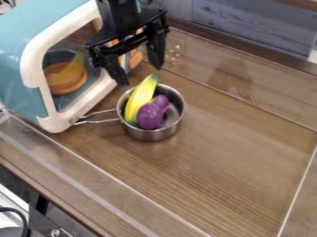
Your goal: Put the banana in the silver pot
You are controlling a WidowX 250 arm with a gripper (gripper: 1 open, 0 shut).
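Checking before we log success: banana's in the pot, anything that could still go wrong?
1. The banana leans on the pot rim, its top end sticking out; it may tip out.
2. The purple vegetable crowds the pot, so the banana can't settle flat.
3. The open gripper hangs just above; a sideways move might clip the banana.
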